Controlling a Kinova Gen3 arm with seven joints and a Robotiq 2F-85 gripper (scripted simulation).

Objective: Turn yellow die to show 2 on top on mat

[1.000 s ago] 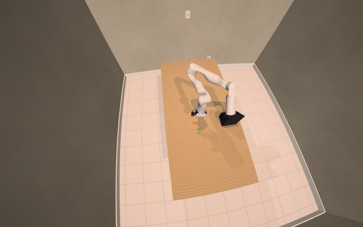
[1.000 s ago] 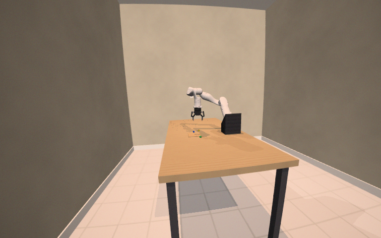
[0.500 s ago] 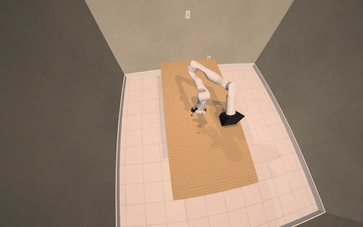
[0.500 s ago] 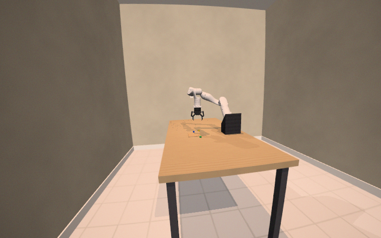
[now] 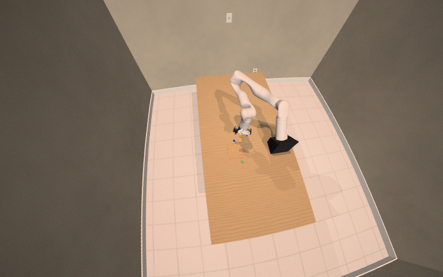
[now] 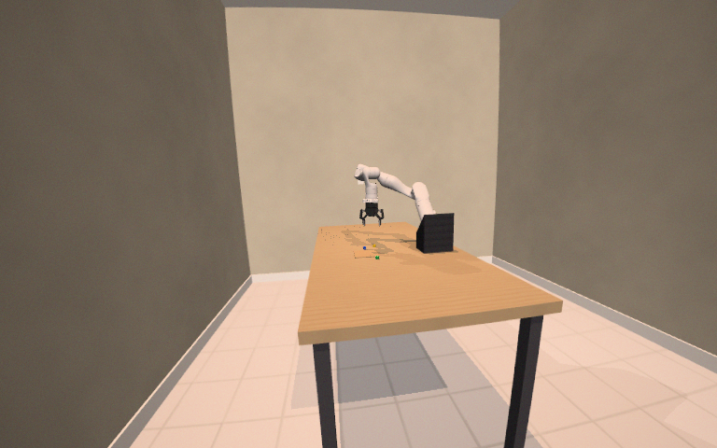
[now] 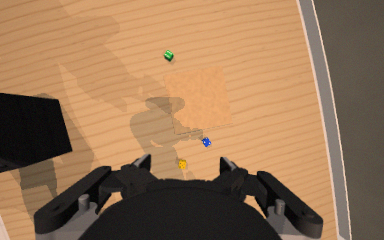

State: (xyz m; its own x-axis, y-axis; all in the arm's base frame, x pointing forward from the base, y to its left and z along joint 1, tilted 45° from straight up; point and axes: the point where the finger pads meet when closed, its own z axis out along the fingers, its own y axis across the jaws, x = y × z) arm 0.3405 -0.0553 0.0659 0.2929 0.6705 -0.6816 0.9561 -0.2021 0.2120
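1. Fingers of the gripper are spread wide with nothing between them; the gripper hangs above the counter, well clear of its surface.
2. Yellow die lies on the bare counter, off the mat, between the two fingertips in the wrist view but far below them. Its top face cannot be read.
3. Blue die sits near the yellow one, just off the middle of one edge of the mat.
4. Green die rests on the counter past the mat's opposite side, apart from the others.
5. Mat lies flat, with no die on it.
6. Arm's black base stands on the counter beside the mat, well apart from the dice.
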